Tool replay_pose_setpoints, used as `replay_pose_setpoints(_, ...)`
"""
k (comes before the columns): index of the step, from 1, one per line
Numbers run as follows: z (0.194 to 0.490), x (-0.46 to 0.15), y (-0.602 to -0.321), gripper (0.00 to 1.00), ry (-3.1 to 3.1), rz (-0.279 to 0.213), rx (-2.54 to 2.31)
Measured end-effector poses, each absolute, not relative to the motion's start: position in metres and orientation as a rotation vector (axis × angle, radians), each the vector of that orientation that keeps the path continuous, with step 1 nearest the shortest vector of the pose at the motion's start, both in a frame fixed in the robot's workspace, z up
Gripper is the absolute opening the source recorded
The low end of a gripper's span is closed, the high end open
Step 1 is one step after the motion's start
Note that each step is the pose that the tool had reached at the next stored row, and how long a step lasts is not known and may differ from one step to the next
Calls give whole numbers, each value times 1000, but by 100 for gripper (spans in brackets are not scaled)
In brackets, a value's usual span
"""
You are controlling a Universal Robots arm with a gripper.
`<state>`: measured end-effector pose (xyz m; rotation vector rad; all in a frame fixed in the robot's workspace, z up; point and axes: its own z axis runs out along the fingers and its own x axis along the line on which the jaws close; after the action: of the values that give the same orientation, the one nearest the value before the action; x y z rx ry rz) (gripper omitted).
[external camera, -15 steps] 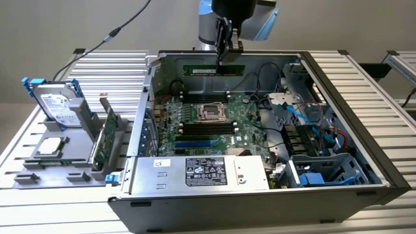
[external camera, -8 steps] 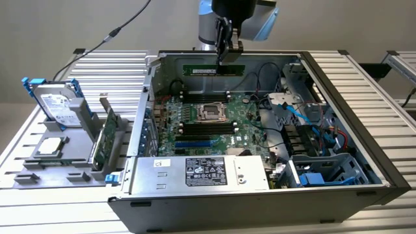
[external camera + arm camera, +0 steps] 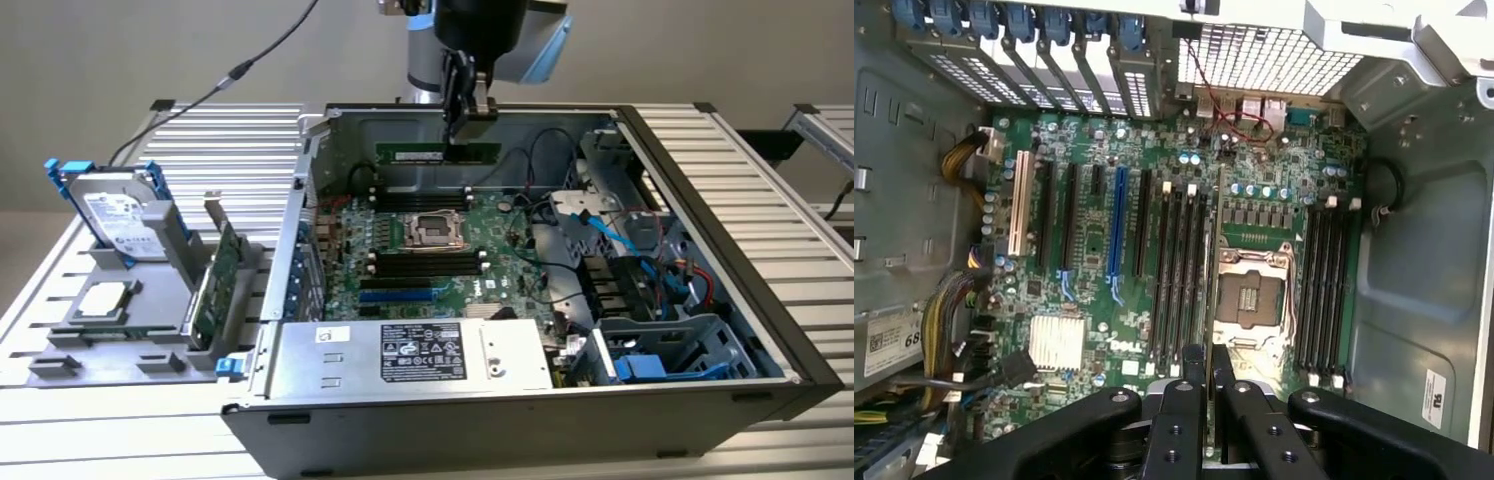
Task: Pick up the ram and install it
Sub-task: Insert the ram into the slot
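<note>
The ram (image 3: 438, 152) is a long, thin green stick hanging level above the far side of the open computer case (image 3: 747, 300). My gripper (image 3: 466, 138) is shut on its right part from above. In the wrist view the ram (image 3: 1212, 260) shows edge-on as a thin strip running out from between my black fingers (image 3: 1194, 375). Below it lies the green motherboard (image 3: 1094, 250), with one bank of black memory slots (image 3: 1179, 280) beside the processor socket (image 3: 1249, 295) and another bank (image 3: 1324, 290) on the socket's other side. The ram hangs over the edge of the first bank, next to the socket.
A grey power supply (image 3: 414, 350) fills the case's near side, and drive cages with blue cables (image 3: 654, 300) sit at the exterior view's right. Outside the case, a grey fixture (image 3: 120, 330) holds a silver hard drive with blue rails (image 3: 114, 210), an upright card (image 3: 220, 280) and a processor (image 3: 107, 300).
</note>
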<state>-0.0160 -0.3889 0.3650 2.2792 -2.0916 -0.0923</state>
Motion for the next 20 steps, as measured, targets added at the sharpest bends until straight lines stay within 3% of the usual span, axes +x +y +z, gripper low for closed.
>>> replay_pose_setpoints(20,329,-17,-391,14,-2133,-93,2242)
